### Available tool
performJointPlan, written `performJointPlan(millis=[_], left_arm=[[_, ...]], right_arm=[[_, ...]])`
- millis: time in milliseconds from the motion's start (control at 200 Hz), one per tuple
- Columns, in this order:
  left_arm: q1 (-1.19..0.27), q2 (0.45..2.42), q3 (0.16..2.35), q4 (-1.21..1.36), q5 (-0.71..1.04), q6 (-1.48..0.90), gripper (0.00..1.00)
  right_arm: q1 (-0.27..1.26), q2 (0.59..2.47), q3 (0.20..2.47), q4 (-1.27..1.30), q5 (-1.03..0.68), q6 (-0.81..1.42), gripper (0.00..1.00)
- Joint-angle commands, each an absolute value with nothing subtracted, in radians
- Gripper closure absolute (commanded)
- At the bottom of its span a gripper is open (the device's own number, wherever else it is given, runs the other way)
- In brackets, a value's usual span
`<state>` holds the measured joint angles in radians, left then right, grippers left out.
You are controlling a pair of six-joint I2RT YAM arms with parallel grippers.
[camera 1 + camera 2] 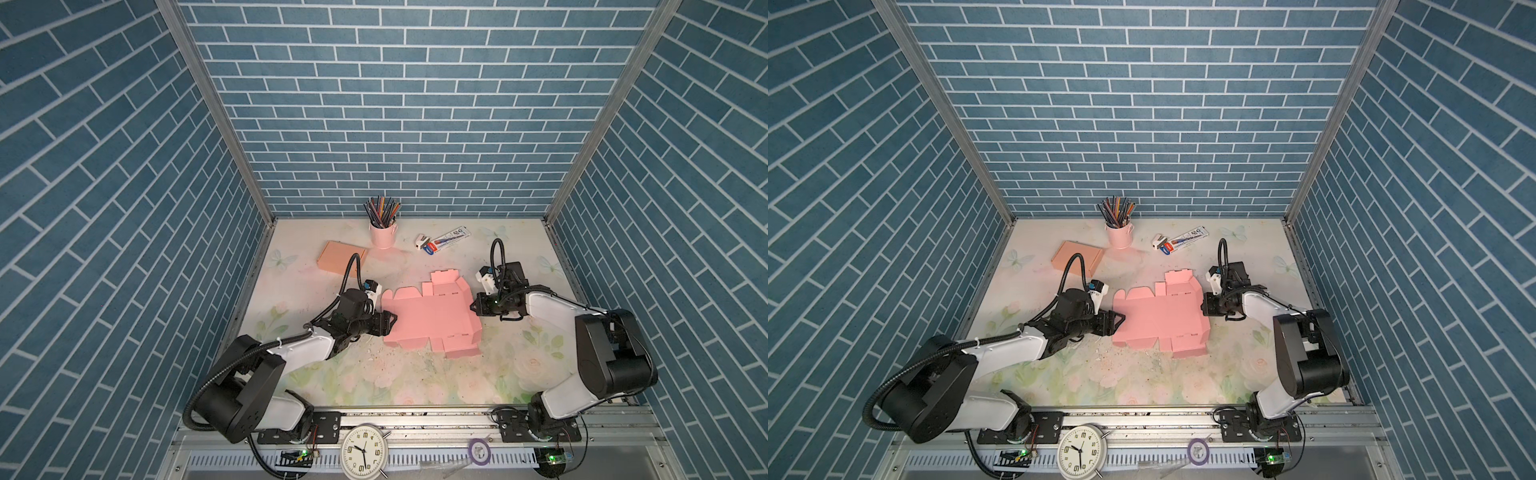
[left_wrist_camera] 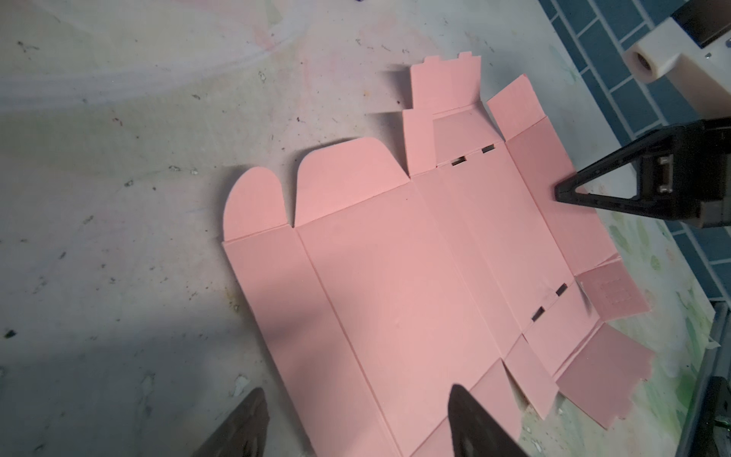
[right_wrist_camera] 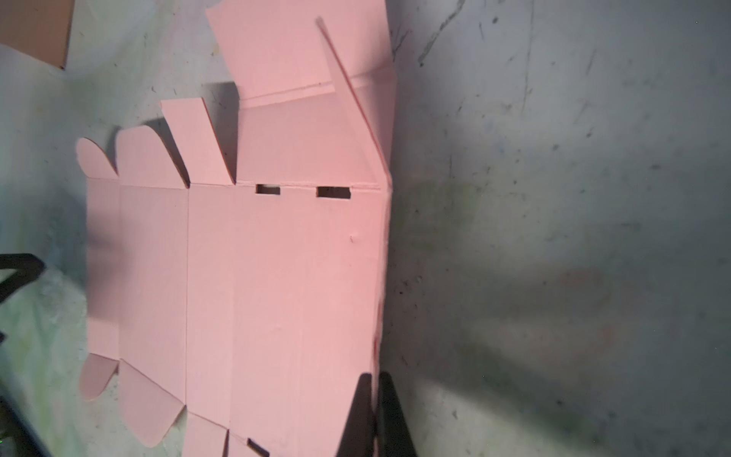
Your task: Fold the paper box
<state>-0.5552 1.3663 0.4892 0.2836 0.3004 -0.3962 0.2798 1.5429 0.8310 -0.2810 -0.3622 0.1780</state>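
In both top views the paper box point(image 1: 428, 320) is seen flat at centre; the left gripper point(image 1: 390, 322) is held wide at nine o'clock, likely for steadying. Packet point(image 1: 449, 239) print at one o'clock is unreadable. From the left wrist, parted fingers point(image 2: 470, 419) are confirmed. From the right wrist, the raised edge is pinched by the right gripper point(image 3: 374, 382), probably for folding.

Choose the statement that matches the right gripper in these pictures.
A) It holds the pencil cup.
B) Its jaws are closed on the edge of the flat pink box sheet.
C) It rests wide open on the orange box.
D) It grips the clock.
B: in the right wrist view, the right gripper has its fingers pressed together, with the raised edge of the pink box sheet between them.
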Motion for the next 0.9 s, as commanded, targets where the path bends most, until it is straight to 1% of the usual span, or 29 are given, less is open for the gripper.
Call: performJointPlan(millis=[0, 155, 250, 335, 480, 605, 715, 895], left_arm=[[-0.565, 1.318, 0.479, 0.258, 0.318, -0.407, 0.27], [-0.566, 1.281, 0.512, 0.257, 0.36, -0.424, 0.29], [-0.567, 1.296, 0.544, 0.276, 0.392, -0.437, 0.36], [-0.56, 1.324, 0.564, 0.325, 0.418, -0.456, 0.48], [-0.545, 1.423, 0.641, 0.382, 0.43, -0.475, 0.82], [-0.52, 1.516, 0.709, 0.429, 0.455, -0.494, 1.0], [-0.511, 1.571, 0.778, 0.432, 0.449, -0.475, 1.0], [-0.509, 1.665, 0.883, 0.448, 0.487, -0.463, 1.0]], right_arm=[[0.354, 1.47, 0.9, -0.426, -0.181, 0.09, 1.0], [0.443, 1.408, 0.948, -0.503, -0.073, 0.054, 1.0], [0.492, 1.402, 0.981, -0.542, -0.027, 0.019, 1.0], [0.518, 1.406, 0.99, -0.535, -0.021, -0.003, 1.0], [0.553, 1.432, 1.01, -0.496, -0.049, -0.038, 1.0], [0.571, 1.46, 1.041, -0.469, -0.072, -0.071, 1.0], [0.578, 1.488, 1.062, -0.453, -0.081, -0.093, 1.0], [0.582, 1.532, 1.09, -0.448, -0.099, -0.107, 1.0]])
